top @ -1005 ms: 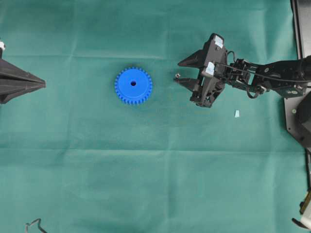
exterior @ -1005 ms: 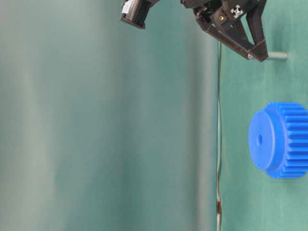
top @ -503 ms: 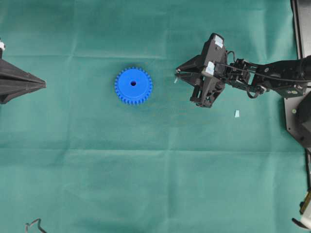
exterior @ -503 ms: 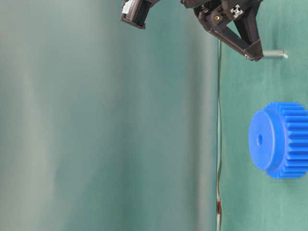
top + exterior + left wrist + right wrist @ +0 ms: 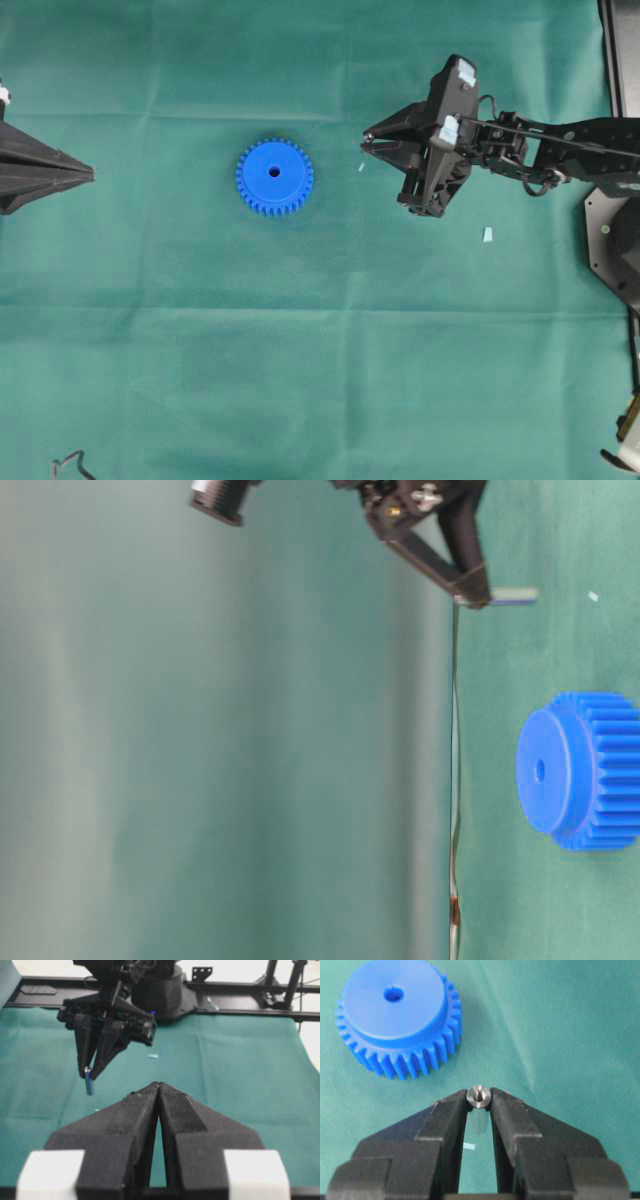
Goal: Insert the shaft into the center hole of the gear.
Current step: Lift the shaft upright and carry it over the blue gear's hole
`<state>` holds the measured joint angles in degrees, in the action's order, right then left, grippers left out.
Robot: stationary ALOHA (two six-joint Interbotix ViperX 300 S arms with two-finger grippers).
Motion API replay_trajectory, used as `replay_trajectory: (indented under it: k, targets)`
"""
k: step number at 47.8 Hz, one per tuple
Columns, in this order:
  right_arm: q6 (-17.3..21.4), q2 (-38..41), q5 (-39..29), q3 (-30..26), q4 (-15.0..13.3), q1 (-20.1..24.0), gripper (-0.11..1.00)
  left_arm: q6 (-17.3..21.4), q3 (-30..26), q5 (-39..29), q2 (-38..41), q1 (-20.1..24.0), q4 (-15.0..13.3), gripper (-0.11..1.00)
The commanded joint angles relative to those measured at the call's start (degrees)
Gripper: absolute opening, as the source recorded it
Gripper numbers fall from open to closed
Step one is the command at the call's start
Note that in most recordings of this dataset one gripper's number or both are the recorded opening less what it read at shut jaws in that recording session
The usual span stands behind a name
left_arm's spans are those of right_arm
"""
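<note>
The blue gear (image 5: 275, 176) lies flat on the green cloth, its center hole (image 5: 274, 172) facing up; the right wrist view shows the gear (image 5: 395, 1015) and its center hole (image 5: 393, 994) ahead to the left. My right gripper (image 5: 368, 141) hovers right of the gear, shut on the shaft (image 5: 478, 1096), a small silver pin pinched at its top end. The shaft (image 5: 510, 596) hangs upright below the fingertips, off the cloth, as the shaft (image 5: 89, 1082) also shows in the left wrist view. My left gripper (image 5: 90, 175) rests at the far left, shut and holding nothing.
A small pale scrap (image 5: 488, 234) lies on the cloth below the right arm, and a tinier one (image 5: 361, 167) just under the right gripper. Black base plates (image 5: 610, 230) border the right edge. A dark wire (image 5: 70, 462) curls at the bottom left.
My right gripper closed on the shaft and lifted it off the cloth. The gear and the left gripper stayed put.
</note>
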<state>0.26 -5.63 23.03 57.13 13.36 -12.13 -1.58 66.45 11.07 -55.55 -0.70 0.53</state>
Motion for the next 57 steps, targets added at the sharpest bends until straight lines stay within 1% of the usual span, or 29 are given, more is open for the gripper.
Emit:
replay_trajectory:
  k: [1,15,24,31,44,50,57]
  targets:
    - [0.09,-2.99,-0.79,-1.05,0.09,-0.18,0.2,0.0,-1.49,0.35,0.18,-0.18,0.18,0.0]
    - [0.18,-2.99,-1.14,-2.9,0.09,0.26,0.2,0.0,-1.41,0.35,0.18,-0.18,0.18,0.0]
    - [0.18,-0.53,-1.58,-7.03,0.09,2.29,0.2,0.0,-1.41,0.35,0.18,-0.18,0.18,0.0]
    - [0.09,2.46,-1.85,-11.34,0.09,3.52,0.2,0.0,-1.41,0.35,0.18,-0.18,0.09,0.0]
    - [-0.35,7.73,-5.89,-19.51,-0.26,4.04,0.2,0.0,-1.49,0.35,0.09,-0.09,0.18,0.0]
    - [-0.44,9.14,-6.86,-21.8,-0.35,4.31,0.2,0.0,-1.58,0.26,0.09,-0.09,0.18,0.0]
    - [-0.44,9.84,-6.77,-22.32,-0.35,4.39,0.2,0.0,-1.58,0.26,0.18,-0.18,0.18,0.0]
